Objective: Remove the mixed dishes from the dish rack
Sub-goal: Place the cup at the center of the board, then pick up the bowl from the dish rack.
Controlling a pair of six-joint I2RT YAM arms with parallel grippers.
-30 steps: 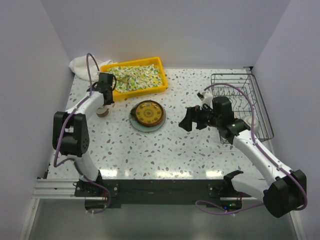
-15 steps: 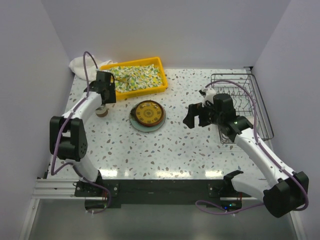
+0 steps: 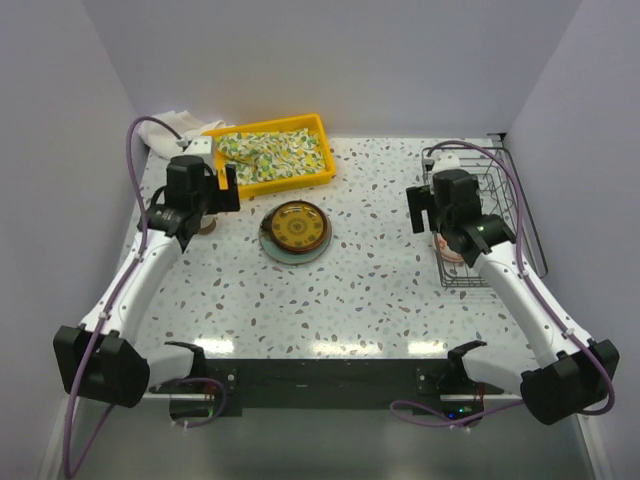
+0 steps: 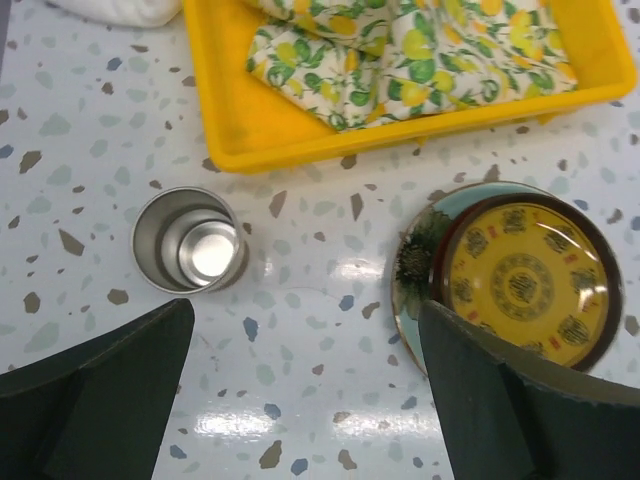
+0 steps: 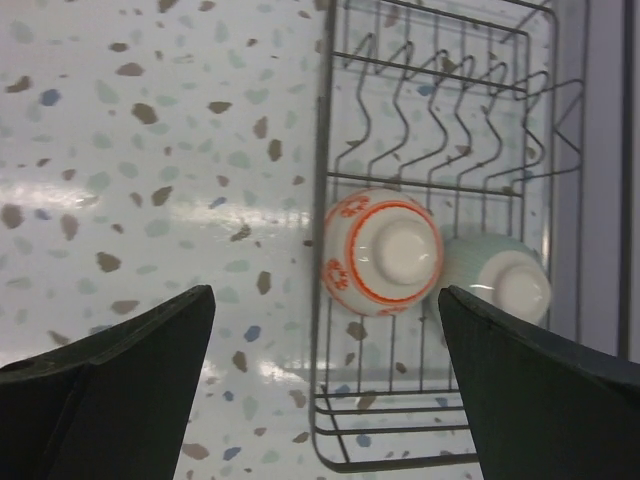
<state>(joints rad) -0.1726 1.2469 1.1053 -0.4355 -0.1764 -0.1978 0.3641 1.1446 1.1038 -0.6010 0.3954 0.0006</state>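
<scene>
The left gripper [image 4: 310, 400] hangs over the speckled table [image 4: 300, 300], fingers spread wide and holding nothing. A small round metal cup [image 4: 190, 253] stands upright just beyond its left finger, clear of it. To the cup's right, a brown-yellow patterned plate [image 4: 520, 280] sits stacked on a pale green-blue plate [image 4: 410, 270], near the yellow plastic tray [image 4: 220, 110] holding a floral cloth [image 4: 400, 40]. The right gripper [image 5: 320, 385], equally wide and empty, hovers above the dark wire dish rack [image 5: 430, 180]. Inside it, a red-patterned white bowl [image 5: 383, 250] and a celadon bowl [image 5: 500, 275] lie upside down, side by side.
</scene>
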